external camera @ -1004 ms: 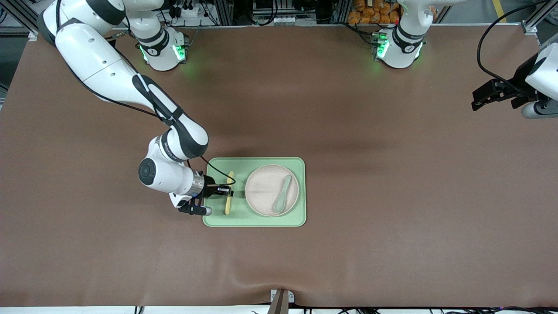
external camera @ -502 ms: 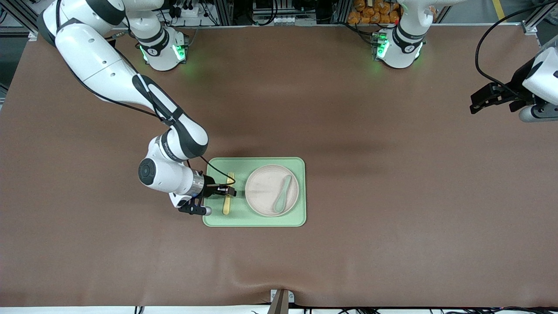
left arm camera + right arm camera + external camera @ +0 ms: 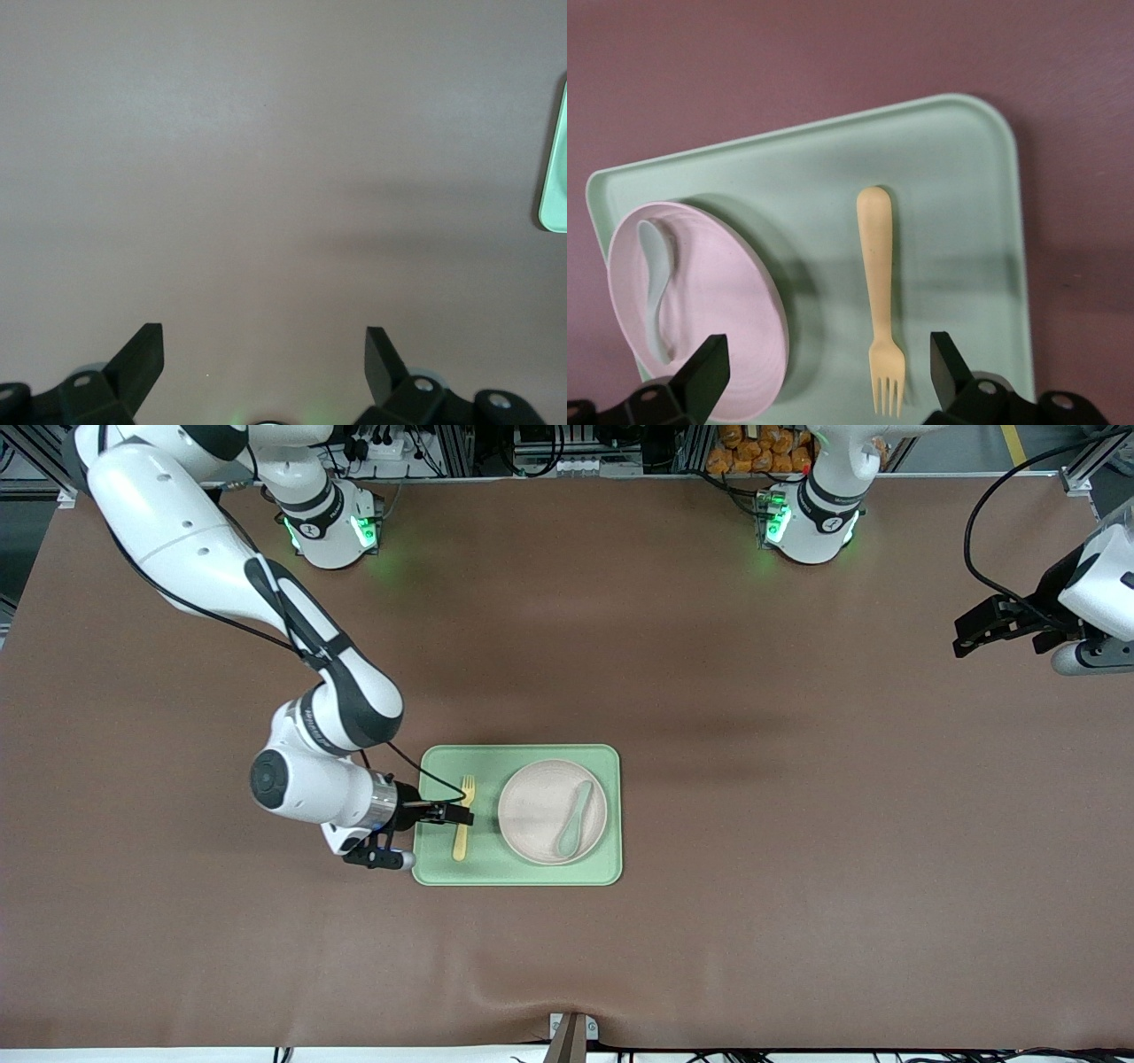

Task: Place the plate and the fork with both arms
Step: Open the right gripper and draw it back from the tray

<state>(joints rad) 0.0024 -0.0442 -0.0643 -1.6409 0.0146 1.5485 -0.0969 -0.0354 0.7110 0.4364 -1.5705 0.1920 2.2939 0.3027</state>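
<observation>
on the tray (image 3: 518, 872), fork (image 3: 462, 820) lies free beside plate (image 3: 540, 806).

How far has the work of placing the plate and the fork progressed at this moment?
It looks nearly done. The plate sits on the green tray with a spoon on it, and the fork lies flat beside the plate. The right gripper hangs open over the fork, holding nothing. The left gripper waits open at its end of the table. Only the right arm's retreat seems left.

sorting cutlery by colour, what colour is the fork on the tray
Pale yellow. The fork shows best in the right wrist view, lying on the light-green tray.
</observation>
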